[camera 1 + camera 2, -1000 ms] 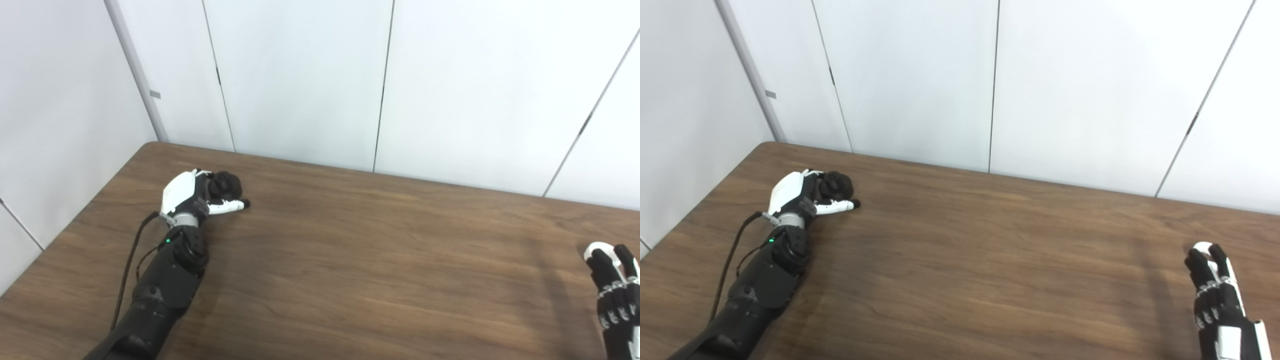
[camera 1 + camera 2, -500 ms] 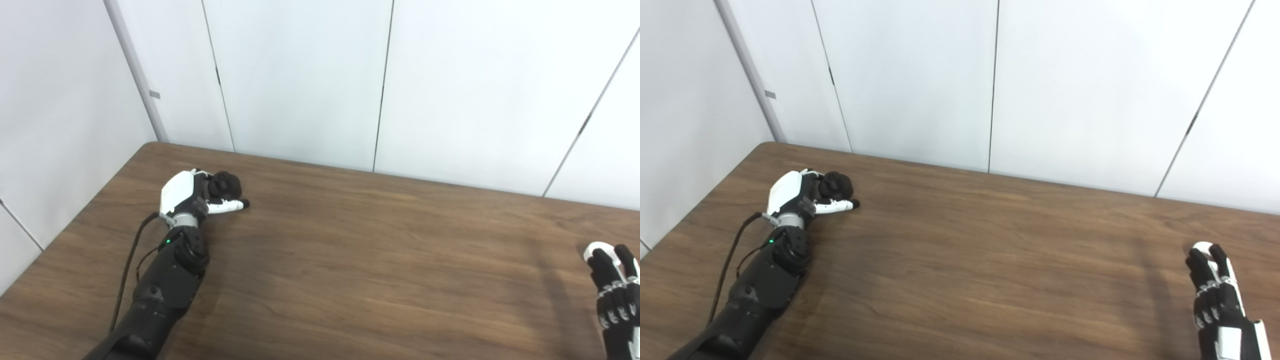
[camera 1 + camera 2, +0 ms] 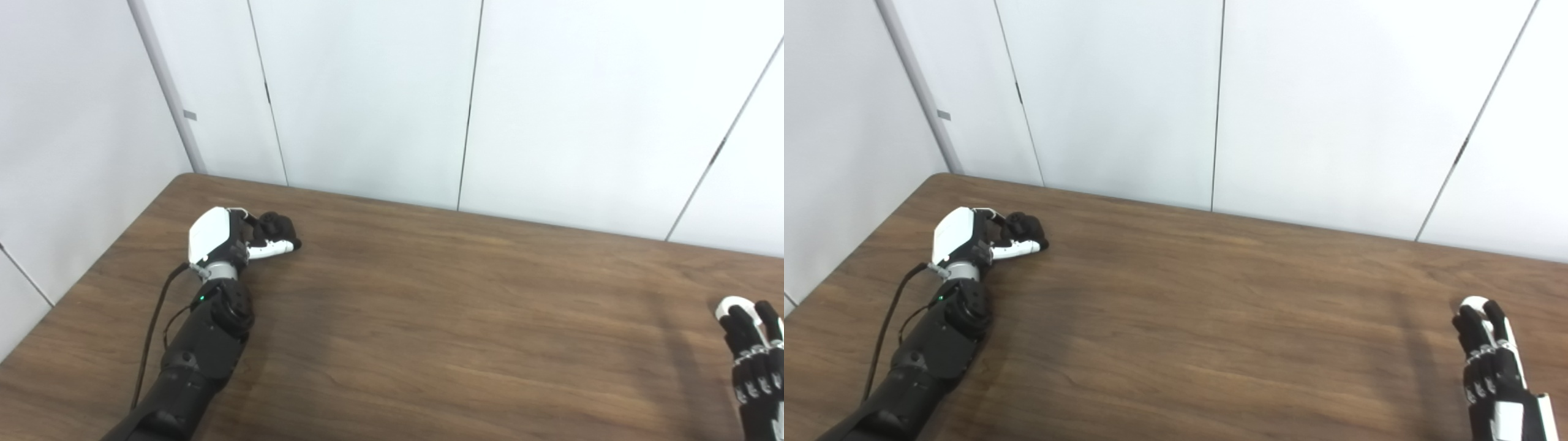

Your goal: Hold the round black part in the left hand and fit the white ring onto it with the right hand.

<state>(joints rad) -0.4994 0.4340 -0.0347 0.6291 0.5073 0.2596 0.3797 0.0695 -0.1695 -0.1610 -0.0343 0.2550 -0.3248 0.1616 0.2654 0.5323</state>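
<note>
No text, label, brand, number or sign is showing legibly anywhere in either view. The wall panels are showing bare white faces; a small grey tab is sitting on the corner post (too small to tell whether anything is printed on it). The table is showing only wood grain. A tiny green light is glowing on the left forearm, carrying no readable mark.
</note>
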